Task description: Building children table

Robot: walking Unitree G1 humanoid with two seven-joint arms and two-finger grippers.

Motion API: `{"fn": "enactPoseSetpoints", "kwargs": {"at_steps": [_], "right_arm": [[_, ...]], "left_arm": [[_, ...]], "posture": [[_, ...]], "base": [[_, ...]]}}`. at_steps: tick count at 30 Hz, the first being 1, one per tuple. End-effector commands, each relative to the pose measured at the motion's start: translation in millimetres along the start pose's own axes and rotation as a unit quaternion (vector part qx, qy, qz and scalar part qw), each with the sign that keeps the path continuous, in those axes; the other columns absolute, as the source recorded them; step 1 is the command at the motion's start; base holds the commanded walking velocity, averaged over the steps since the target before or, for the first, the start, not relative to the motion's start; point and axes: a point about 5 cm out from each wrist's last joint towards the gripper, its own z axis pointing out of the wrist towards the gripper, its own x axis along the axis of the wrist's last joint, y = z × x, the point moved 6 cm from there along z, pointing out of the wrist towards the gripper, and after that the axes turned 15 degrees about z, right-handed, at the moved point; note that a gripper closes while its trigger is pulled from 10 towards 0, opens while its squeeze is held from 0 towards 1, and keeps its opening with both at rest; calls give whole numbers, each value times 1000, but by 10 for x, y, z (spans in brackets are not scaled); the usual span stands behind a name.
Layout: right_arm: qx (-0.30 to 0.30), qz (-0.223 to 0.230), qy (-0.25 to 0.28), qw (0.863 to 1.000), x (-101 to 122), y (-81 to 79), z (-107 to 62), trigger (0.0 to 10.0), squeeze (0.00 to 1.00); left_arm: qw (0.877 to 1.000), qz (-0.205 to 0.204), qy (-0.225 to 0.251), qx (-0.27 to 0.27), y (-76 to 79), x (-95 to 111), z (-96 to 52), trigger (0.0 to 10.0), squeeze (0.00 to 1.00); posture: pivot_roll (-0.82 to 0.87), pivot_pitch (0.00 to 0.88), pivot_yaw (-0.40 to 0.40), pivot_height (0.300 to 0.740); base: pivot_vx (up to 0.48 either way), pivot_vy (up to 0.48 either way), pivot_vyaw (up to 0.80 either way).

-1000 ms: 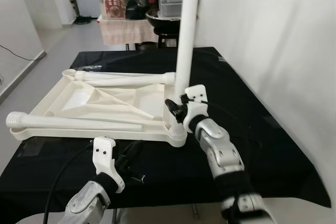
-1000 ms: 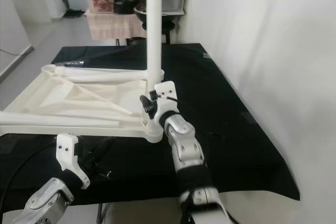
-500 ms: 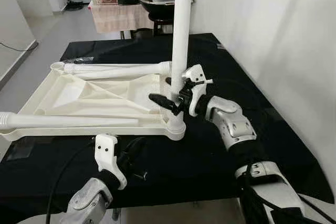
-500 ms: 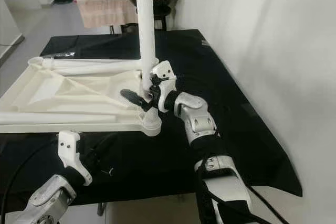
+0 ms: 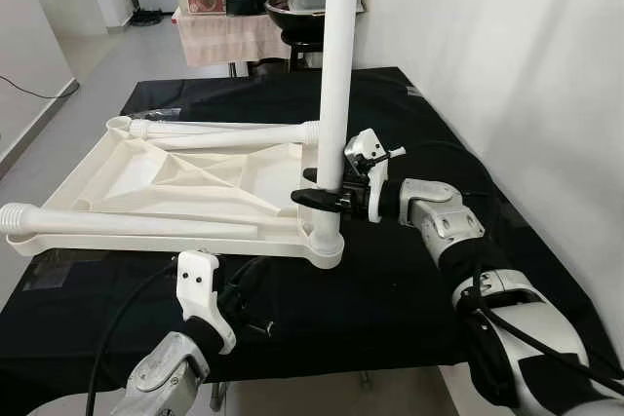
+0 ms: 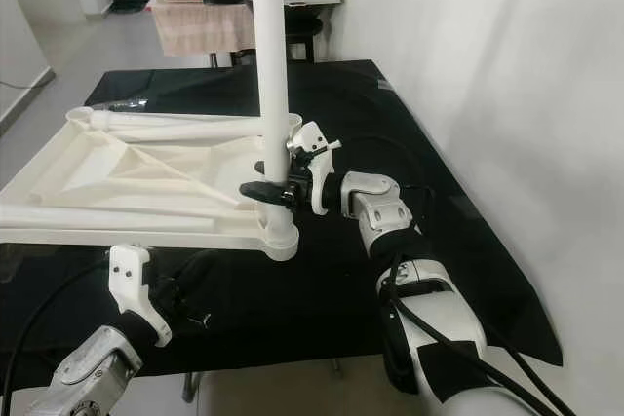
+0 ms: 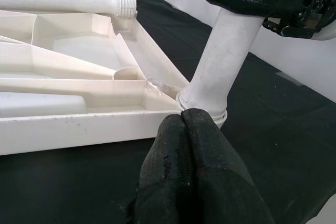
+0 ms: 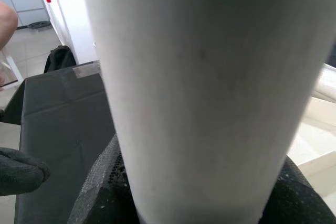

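Right end effector [image 5: 327,190] has swung from below to reach the upright table leg [image 5: 334,75] sideways from the right, fingers clamped round its lower shaft. Leg stands vertical in the near-right corner socket of the upturned tabletop [image 5: 146,177] on the worktop [image 5: 429,133]. Left end effector [image 7: 191,145] closed, empty, near edge.

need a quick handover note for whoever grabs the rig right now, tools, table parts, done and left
Right tool: shut on the upright leg, low on it, just above the corner socket.
Left tool: shut, holding nothing, held above the black table in front of that near right corner.
Tabletop lies upside down on the black table.
Done: the upright leg stands in the near right socket; whether it is fully screwed home cannot be told.
Left: three loose legs, two at the far side and one at the near side, lie across the tabletop and are not yet stood in sockets.
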Motion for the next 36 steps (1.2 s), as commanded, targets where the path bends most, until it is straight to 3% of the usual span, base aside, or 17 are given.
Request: {"fn": "enactPoseSetpoints", "kwargs": {"at_steps": [1,9,10,13,14,17,18,19,20,22,27,28,30,31,34,35,36], "right_arm": [[6,7,-1,1000,-23,-8,-22,0,0],[-54,14,12,998,-93,163,-150,0,0],[-95,17,18,995,-146,226,-158,0,0],[-95,17,18,995,-146,226,-158,0,0],[-211,59,45,975,-368,245,-57,0,0],[-211,59,45,975,-368,245,-57,0,0],[-284,92,60,953,-558,120,46,0,0],[-284,92,60,953,-558,120,46,0,0],[-332,109,70,934,-639,62,111,0,0],[-352,107,74,927,-647,46,179,0,0],[-351,93,71,929,-586,100,260,0,0],[-344,88,68,932,-552,115,280,10000,0],[-330,85,71,937,-508,107,305,10000,0],[-301,80,81,947,-398,105,326,10000,1000],[-282,80,97,951,-266,106,306,10000,1000],[-229,75,111,964,-107,61,304,10000,1000],[-229,75,111,964,-107,61,304,10000,1000]], "left_arm": [[1000,-4,-7,1,9,-40,-19,10000,0],[1000,-6,-7,1,10,-36,-30,10000,0],[1000,-6,-7,1,7,-35,-38,10000,0],[1000,-6,-7,1,7,-35,-38,10000,0],[1000,-6,-6,1,-1,-28,-45,10000,0],[1000,-6,-6,1,-1,-28,-45,10000,0],[1000,-5,-7,1,-10,-28,-46,10000,0],[1000,-5,-7,1,-10,-28,-46,10000,0],[1000,-5,-8,-1,-12,-34,-42,10000,0],[1000,-5,-9,-3,-11,-43,-38,10000,0],[1000,-5,-9,0,-9,-49,-34,10000,0],[1000,-4,-8,2,-12,-48,-34,10000,0],[1000,-4,-8,4,-13,-46,-32,10000,0],[1000,-5,-7,4,-12,-44,-30,10000,0],[1000,-5,-7,4,-10,-42,-27,10000,0],[1000,-5,-7,4,-8,-41,-26,10000,0],[1000,-5,-7,4,-8,-41,-26,10000,0]], "posture": [[42,0,-18,740],[27,0,-16,740],[24,0,-23,740],[24,0,-23,740],[14,0,-13,740],[14,0,-13,740],[18,0,-4,740],[18,0,-4,740],[20,0,-3,740],[21,0,-8,740],[29,0,-17,740],[30,0,-17,740],[32,0,-20,740],[31,0,-20,740],[33,0,-20,740],[33,0,-20,740],[33,0,-20,740]], "base": [[0,0,0],[0,0,0],[0,0,0],[0,0,0],[0,0,0],[0,0,0],[0,0,0],[0,0,0],[0,0,0],[0,0,0],[0,0,0],[0,0,0],[0,0,0],[0,0,0],[0,0,0],[0,0,0],[0,0,0]]}}
